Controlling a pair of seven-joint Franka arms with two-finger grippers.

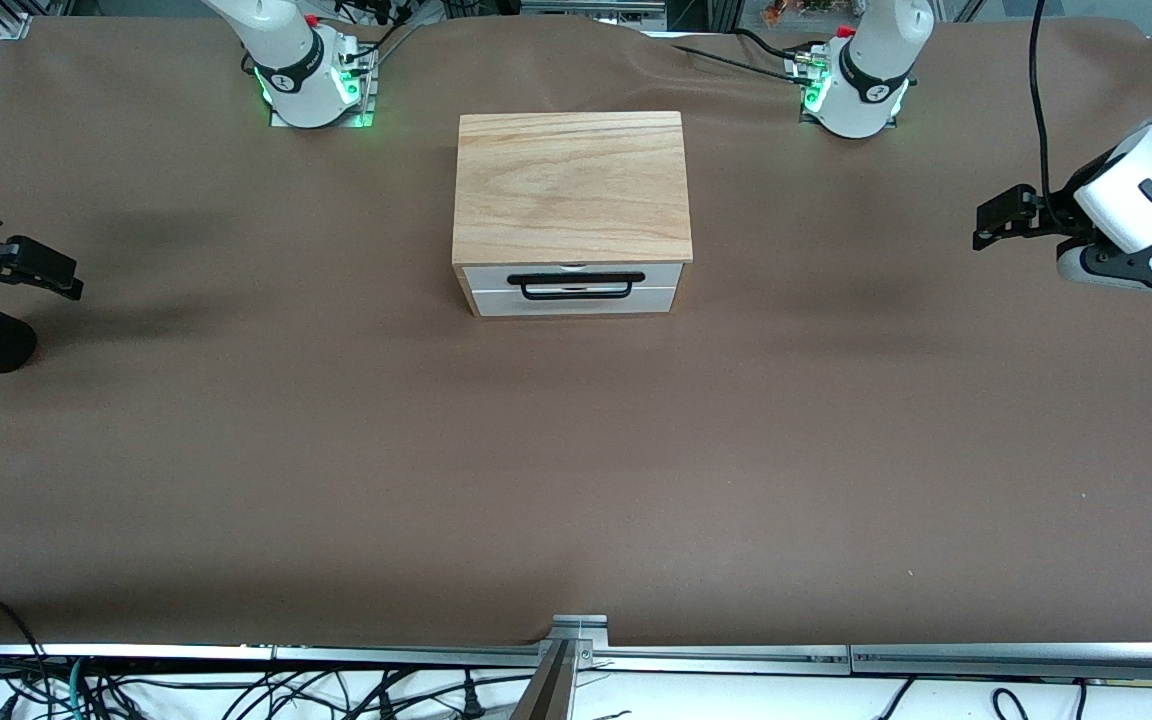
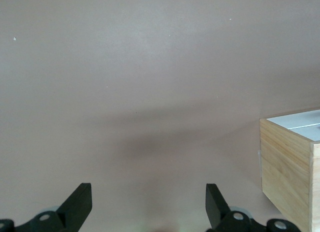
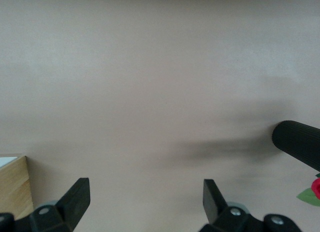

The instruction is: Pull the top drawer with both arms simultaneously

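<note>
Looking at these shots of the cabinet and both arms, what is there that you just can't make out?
- Top drawer interior: front view, drawer shut.
- Cabinet front: left wrist view, cut off by the edge.
- Cabinet: right wrist view, only a corner shows.
- Right gripper: front view, arm cut off by the edge.

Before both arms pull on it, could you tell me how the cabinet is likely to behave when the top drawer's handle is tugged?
The cabinet looks small and sits loose on the table, so it may slide toward the pull. The handle is a solid black bar, likely stiff but slippery. The drawer is shut, so expect some initial sticking.
</note>
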